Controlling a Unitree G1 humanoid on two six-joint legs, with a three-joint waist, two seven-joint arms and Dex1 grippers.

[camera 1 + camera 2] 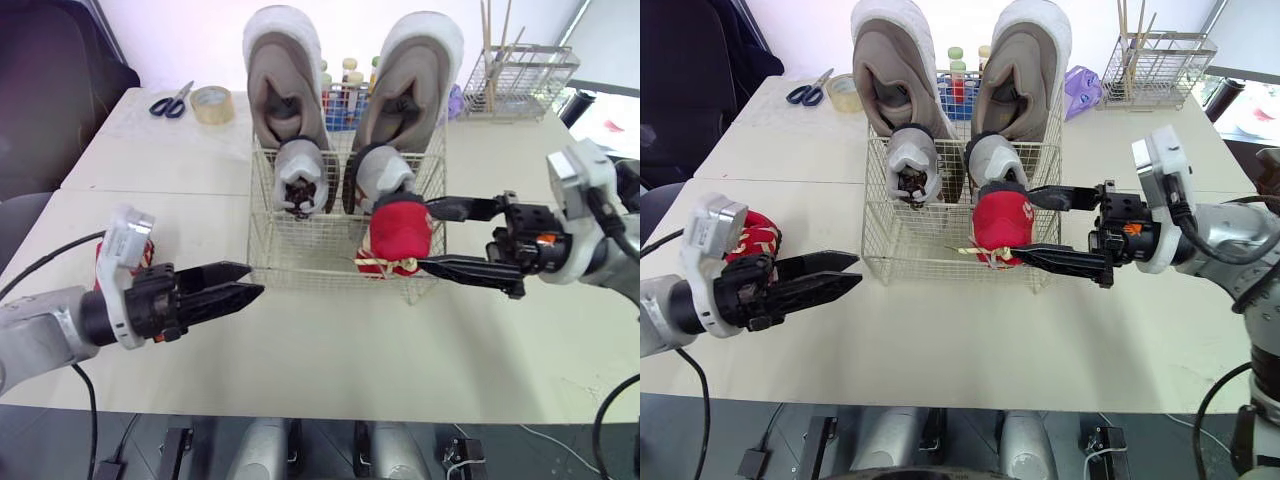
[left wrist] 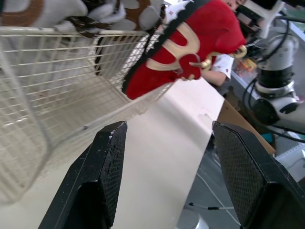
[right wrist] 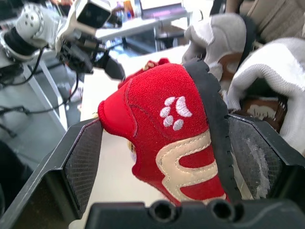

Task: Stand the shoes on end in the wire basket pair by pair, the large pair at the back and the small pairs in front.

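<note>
Red felt marks the step in hand: from the left eye view, the right gripper (image 1: 425,235) has a red shoe (image 1: 400,232) pinched between its widely spread fingers at the near right corner of the wire basket (image 1: 300,255), so the last small pair appears to be going in. The basket already holds the large pair (image 1: 285,85) on end along its far side and a small grey pair (image 1: 300,180) upright just in front of them; its near left stretch is bare. The left gripper (image 1: 255,280) hovers over the table (image 1: 330,340) near the basket's left corner. From the right eye view, a second red shoe (image 1: 752,235) lies on the table behind the left arm, outside the basket. The left wrist view shows that gripper's pads (image 2: 100,176) parted wide with nothing between them, and the held shoe tilted over the basket's near rim. The right wrist view shows the collar against one pad (image 3: 83,157) and the sole towards the other. Next, I judge, the shoe must be tipped upright, lowered inside the near wall and released.
</note>
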